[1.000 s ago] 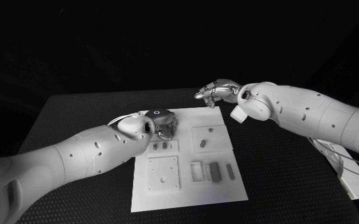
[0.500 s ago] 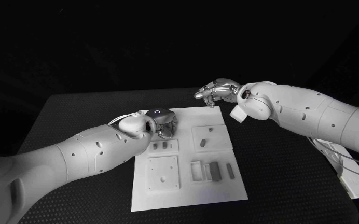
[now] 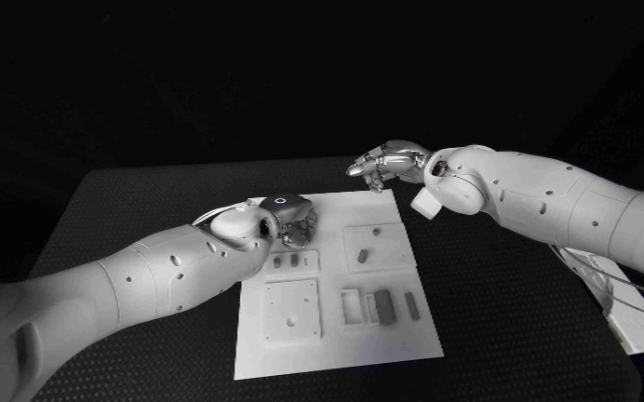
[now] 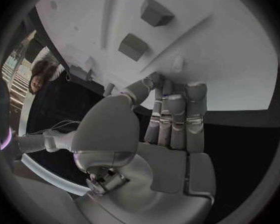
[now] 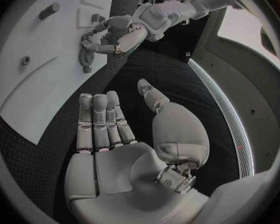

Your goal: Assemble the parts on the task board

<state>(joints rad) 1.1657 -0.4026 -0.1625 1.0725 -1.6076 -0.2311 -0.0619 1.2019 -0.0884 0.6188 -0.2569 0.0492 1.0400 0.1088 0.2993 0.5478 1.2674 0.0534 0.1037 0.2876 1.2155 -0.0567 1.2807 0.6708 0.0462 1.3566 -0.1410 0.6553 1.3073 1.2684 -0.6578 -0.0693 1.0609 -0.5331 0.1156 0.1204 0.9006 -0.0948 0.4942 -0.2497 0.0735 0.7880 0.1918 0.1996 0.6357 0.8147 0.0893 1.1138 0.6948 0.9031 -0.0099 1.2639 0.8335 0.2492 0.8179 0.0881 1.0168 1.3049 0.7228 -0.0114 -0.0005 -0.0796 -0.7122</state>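
The white task board (image 3: 336, 346) lies mid-table. Small grey parts rest on it: two short ones (image 3: 286, 261), an oblong one (image 3: 362, 255) and two bars (image 3: 384, 307) nearer me. My left hand (image 3: 288, 221) is down over the board's far left corner. In the left wrist view its fingers (image 4: 174, 114) are bent and together with the thumb curved in at their tips, near two dark blocks (image 4: 132, 46). Whether it pinches anything is hidden. The right wrist view shows a small toothed part (image 5: 87, 58) under the left hand (image 5: 115, 35). My right hand (image 3: 382, 165) hovers at the board's far edge, its palm (image 5: 115, 149) bare and fingers close together.
A raised square plate (image 3: 291, 310) with holes sits on the board's near left. The black table (image 3: 134, 207) extends to both sides of the board. Cables (image 3: 604, 281) hang at the right edge near my right arm.
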